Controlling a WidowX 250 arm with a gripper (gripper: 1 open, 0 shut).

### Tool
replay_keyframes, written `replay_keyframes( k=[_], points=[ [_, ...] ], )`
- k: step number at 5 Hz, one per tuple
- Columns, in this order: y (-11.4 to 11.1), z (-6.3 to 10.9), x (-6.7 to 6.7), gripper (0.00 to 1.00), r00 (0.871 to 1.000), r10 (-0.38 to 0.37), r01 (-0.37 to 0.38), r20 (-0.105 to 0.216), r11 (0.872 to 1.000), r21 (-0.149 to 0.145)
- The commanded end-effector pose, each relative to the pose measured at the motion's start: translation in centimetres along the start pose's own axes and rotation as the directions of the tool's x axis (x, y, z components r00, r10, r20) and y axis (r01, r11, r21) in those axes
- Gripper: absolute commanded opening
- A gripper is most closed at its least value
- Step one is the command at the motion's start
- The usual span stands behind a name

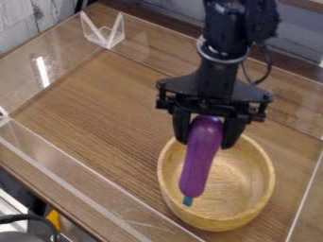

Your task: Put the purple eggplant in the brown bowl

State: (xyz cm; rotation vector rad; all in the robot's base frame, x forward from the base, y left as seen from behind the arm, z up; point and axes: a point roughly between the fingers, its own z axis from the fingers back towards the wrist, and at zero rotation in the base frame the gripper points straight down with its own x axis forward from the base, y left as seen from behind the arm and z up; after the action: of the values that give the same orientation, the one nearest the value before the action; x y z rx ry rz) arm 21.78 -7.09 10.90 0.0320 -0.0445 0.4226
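Nearest, at the lower left corner of the view, a black piece of equipment point(25, 227) shows beside the edge of the wooden counter point(94, 137). At the lower right sits the brown bowl point(233, 210), round and pale, its thick rim facing up and its inside largely visible.

Over the bowl, the black claw point(209, 115) grasps the purple eggplant point(198, 165) by its upper end. The eggplant hangs nearly upright, slightly tilted, with its small teal tip point(188, 200) pointing down. In the view it overlaps the bowl's interior; whether the tip touches the bottom cannot be told. The claw's two sides stand apart with the eggplant's top between them, and its lower parts overlap the bowl's far rim in the view.

Behind the claw, the dark robot arm point(237, 43) reaches in from the top of the view, a black cable point(269, 57) curving along its right side in the view. Farther back, toward the upper left, a white wire-like stand point(104, 30) is on the counter near its far edge.
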Motion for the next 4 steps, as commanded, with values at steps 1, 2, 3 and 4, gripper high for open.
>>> replay_keyframes(
  k=[1,2,3,4],
  points=[
    [-0.3,0.3,-1.0,0.00,0.999,-0.019,0.020,0.032,1.000,-0.011],
    [-0.8,-0.9,-2.1,0.00,0.999,-0.042,0.042,0.032,0.999,0.007],
    [-1.3,-2.2,-3.0,0.00,0.998,-0.055,0.054,0.028,0.998,0.025],
    [-1.5,-2.6,-3.2,0.00,0.999,-0.048,0.047,0.026,0.998,0.033]
  ],
)
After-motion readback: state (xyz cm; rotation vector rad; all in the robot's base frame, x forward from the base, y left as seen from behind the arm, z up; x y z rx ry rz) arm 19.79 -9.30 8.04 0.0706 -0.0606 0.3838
